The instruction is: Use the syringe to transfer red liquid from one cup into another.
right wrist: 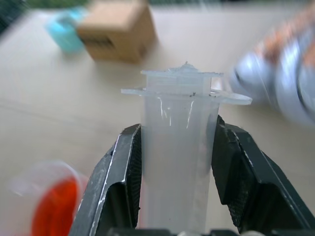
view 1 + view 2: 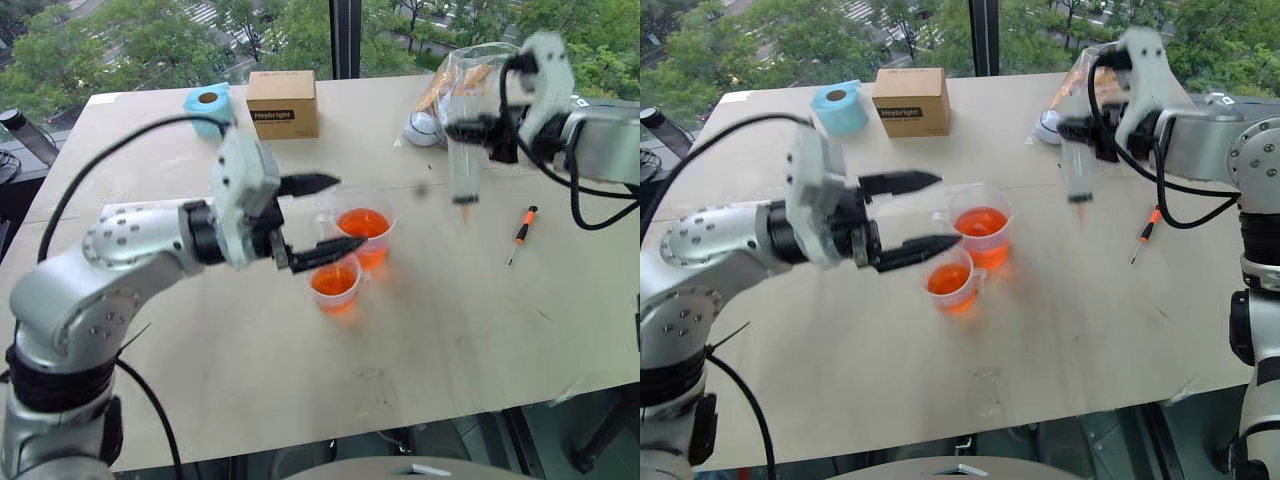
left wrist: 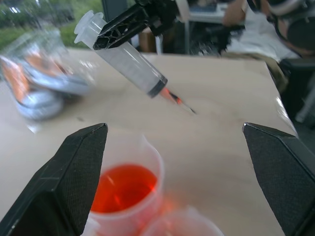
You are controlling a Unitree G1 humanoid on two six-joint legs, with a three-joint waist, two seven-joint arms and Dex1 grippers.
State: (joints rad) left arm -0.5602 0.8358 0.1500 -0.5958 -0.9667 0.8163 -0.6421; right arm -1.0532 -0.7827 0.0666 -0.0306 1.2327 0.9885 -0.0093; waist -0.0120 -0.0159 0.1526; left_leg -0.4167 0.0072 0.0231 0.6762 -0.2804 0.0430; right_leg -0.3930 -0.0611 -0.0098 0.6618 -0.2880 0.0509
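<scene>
The right gripper point(image 1: 177, 172) is clamped on the syringe point(image 2: 464, 165), held tip-down above the table point(image 2: 420, 330), beside the two cups point(image 2: 364, 232) of red liquid point(image 2: 334, 280). The left gripper point(image 2: 322, 216) is spread wide over the cups. A cup could be knocked over and spilled if that arm drops.

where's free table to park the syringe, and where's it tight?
Free: the near edge of the table, in front of the two cups, and the left side below the blue tape roll. Tight: around the cups, where the open left gripper hovers, and the far right by the plastic bag and screwdriver. Right gripper holds the syringe aloft.
</scene>
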